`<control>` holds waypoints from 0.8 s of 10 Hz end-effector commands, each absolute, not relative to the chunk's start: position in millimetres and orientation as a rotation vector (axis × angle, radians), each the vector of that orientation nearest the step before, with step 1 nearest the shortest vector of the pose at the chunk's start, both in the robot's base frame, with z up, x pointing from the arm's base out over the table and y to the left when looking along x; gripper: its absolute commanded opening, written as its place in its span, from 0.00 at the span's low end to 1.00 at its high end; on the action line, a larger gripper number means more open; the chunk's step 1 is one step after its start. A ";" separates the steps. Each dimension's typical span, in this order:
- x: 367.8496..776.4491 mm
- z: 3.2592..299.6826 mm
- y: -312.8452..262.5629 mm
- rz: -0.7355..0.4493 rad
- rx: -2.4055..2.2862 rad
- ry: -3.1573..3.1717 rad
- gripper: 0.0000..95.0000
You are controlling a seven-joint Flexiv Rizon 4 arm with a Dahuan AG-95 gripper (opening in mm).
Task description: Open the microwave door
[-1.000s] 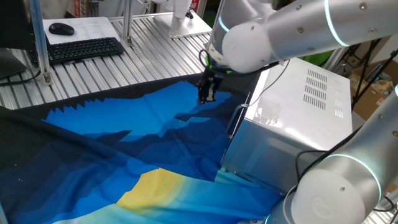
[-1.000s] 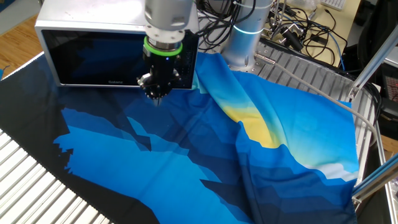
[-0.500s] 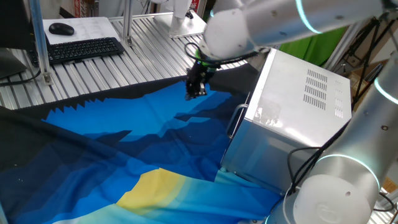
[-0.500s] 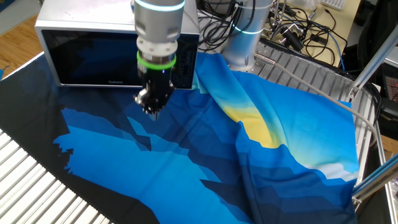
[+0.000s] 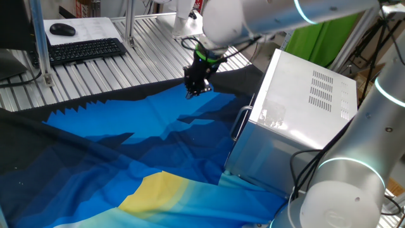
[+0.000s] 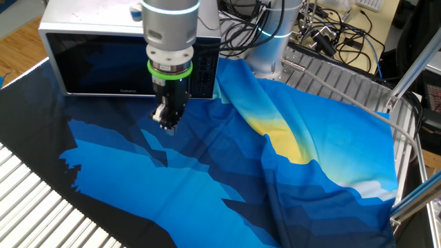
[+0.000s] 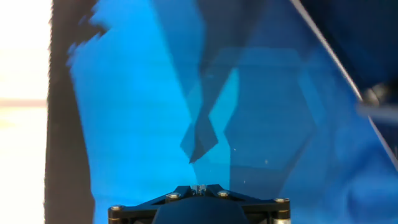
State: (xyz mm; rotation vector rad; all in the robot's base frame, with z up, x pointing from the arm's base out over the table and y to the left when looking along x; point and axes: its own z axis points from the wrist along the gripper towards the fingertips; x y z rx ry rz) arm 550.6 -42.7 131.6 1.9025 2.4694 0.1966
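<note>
The silver microwave (image 5: 310,107) stands at the right on the blue cloth; in the other fixed view the microwave (image 6: 89,21) is at the back left. Its door (image 6: 103,65) of dark glass lies flush with the front, shut. The slim silver handle (image 5: 239,123) shows at the door's near edge. My gripper (image 5: 195,88) hangs in front of the door, points down at the cloth, and is apart from the handle. In the other fixed view the gripper (image 6: 165,124) is just below the door's lower edge. The gripper (image 7: 198,188) is shut with nothing between its tips.
A blue cloth (image 6: 207,179) with a yellow patch (image 6: 282,141) covers the table, wrinkled in places. A keyboard (image 5: 85,49) and mouse (image 5: 62,29) lie at the back left. Cables (image 6: 331,34) pile up beside the arm's base (image 6: 265,55). A metal frame post (image 6: 413,76) stands at the right.
My gripper has moved mainly outward, away from the front of the microwave, still shut. The door has not moved.
</note>
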 end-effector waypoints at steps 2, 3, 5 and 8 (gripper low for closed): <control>554.3 132.9 -38.7 0.046 0.708 3.082 0.00; 552.4 131.8 -38.3 0.012 0.568 3.128 0.00; 547.2 129.0 -37.4 -0.128 0.213 3.206 0.00; 534.7 123.0 -35.2 -0.318 -0.218 3.233 0.00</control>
